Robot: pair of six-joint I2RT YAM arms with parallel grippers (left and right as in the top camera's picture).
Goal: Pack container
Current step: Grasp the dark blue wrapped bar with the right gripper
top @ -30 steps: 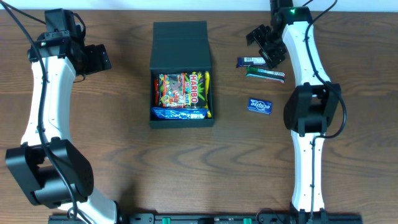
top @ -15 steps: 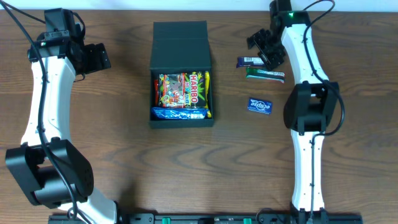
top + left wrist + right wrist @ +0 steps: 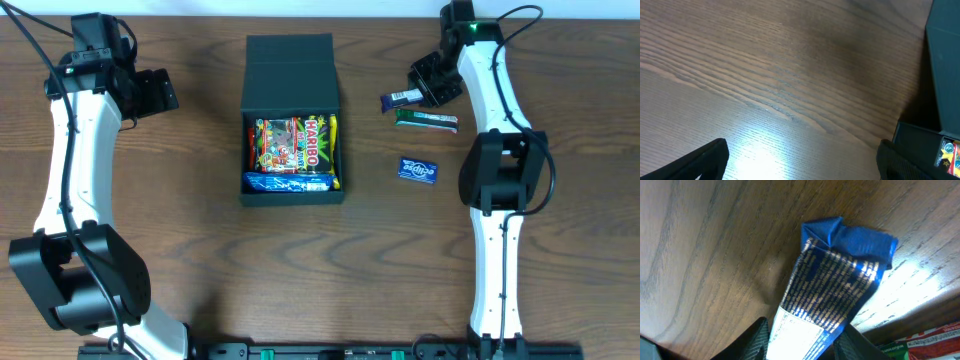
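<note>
Right tool now round illegible packet

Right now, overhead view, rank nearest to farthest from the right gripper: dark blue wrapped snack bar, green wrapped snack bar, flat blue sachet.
1. dark blue wrapped snack bar: between the right gripper fingers.
2. green wrapped snack bar: just below.
3. flat blue sachet: lowest down.
</note>
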